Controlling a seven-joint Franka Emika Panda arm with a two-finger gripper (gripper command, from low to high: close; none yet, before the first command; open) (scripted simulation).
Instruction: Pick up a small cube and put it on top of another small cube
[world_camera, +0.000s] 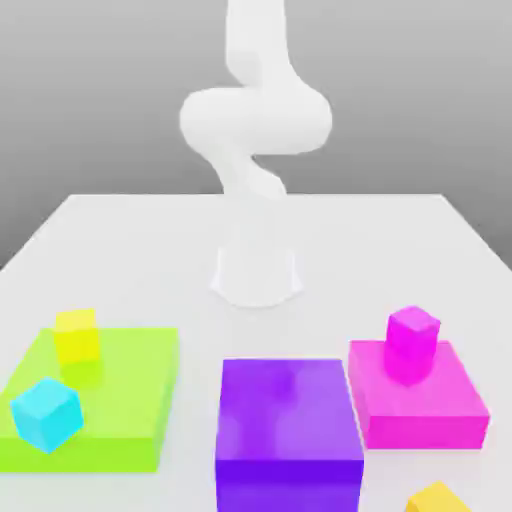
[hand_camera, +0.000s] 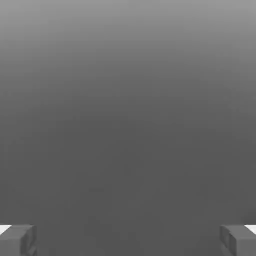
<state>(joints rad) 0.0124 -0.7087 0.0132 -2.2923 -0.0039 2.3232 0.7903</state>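
Nearest the exterior view's camera, a yellow cube (world_camera: 440, 497) lies at the lower edge on the exterior view's right. Next, a purple block (world_camera: 288, 425) stands at centre on the white counter (world_camera: 150, 250). On the exterior view's left, a flat green slab (world_camera: 120, 400) carries a cyan cube (world_camera: 46, 413) at its near corner and a yellow cube (world_camera: 77, 336) at its far edge, the two apart. On the exterior view's right, a magenta slab (world_camera: 420, 400) carries a magenta cube (world_camera: 412, 343). Behind these, the white arm (world_camera: 255, 120) rises from its base (world_camera: 256, 272). In the hand view, the tool (hand_camera: 128, 240) is fully spread, each of the fingertips (hand_camera: 17, 240) at an opposite edge, nothing between them, facing plain grey background.
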